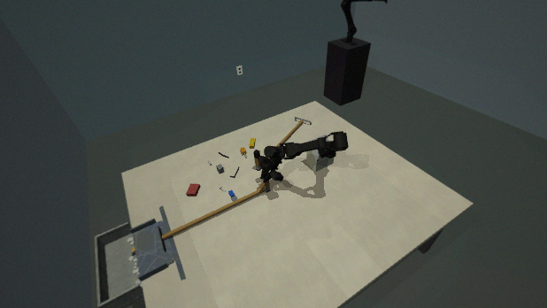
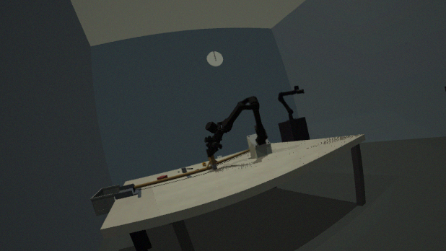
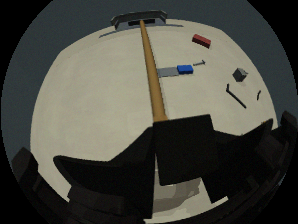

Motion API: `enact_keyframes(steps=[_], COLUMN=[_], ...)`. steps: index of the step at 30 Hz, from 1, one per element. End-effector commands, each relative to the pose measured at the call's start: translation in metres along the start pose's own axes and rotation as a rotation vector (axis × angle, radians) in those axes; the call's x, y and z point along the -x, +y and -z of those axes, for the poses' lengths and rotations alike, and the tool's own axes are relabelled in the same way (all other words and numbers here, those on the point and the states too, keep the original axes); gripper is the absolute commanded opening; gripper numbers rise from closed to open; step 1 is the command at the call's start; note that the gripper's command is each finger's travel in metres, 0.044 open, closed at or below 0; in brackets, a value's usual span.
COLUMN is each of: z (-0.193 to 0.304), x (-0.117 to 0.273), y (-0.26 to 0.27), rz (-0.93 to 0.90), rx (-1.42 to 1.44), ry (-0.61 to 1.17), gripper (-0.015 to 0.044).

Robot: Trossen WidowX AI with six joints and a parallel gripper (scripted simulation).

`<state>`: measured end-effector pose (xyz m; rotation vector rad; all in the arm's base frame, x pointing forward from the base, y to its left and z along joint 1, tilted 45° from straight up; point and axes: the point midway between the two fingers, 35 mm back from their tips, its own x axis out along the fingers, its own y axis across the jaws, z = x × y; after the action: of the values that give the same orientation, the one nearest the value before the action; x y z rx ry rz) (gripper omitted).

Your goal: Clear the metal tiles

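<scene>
My gripper (image 1: 265,180) (image 2: 210,154) is shut on the wooden handle of the long scraper (image 1: 212,214) (image 2: 173,177) (image 3: 150,65). The handle runs from the fingers to the steel bench plate (image 1: 150,245). The scraper's dark blade stands over the near part of the plate. The plate's surface beyond the blade shows no tile that I can make out. Several small pale tiles (image 1: 131,257) and a yellow one (image 1: 134,250) lie in a row at the plate's far edge, beside the catch box (image 1: 101,270) (image 2: 102,205) floor. Whether each is fully inside is too small to tell.
A rake (image 1: 292,133) lies behind the arm. A red block (image 1: 193,189) (image 3: 201,40), a blue block (image 1: 231,193) (image 3: 185,69), a grey block (image 1: 220,168) (image 3: 240,75) and a yellow block (image 1: 252,142) lie on the table, with small dark rods. A thin grey-blue strip (image 1: 179,265) crosses the plate's near end.
</scene>
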<state>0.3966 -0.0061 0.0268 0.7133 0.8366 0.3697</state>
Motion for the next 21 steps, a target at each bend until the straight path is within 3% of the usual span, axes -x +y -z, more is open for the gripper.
enact_keyframes(steps=[1,21], z=[0.002,0.029], x=[0.006,0.024], y=[0.001,0.002], rz=[-0.002,-0.002], rx=[0.009,0.008], ry=[-0.011,-0.013], gripper=[0.0000,0.0000])
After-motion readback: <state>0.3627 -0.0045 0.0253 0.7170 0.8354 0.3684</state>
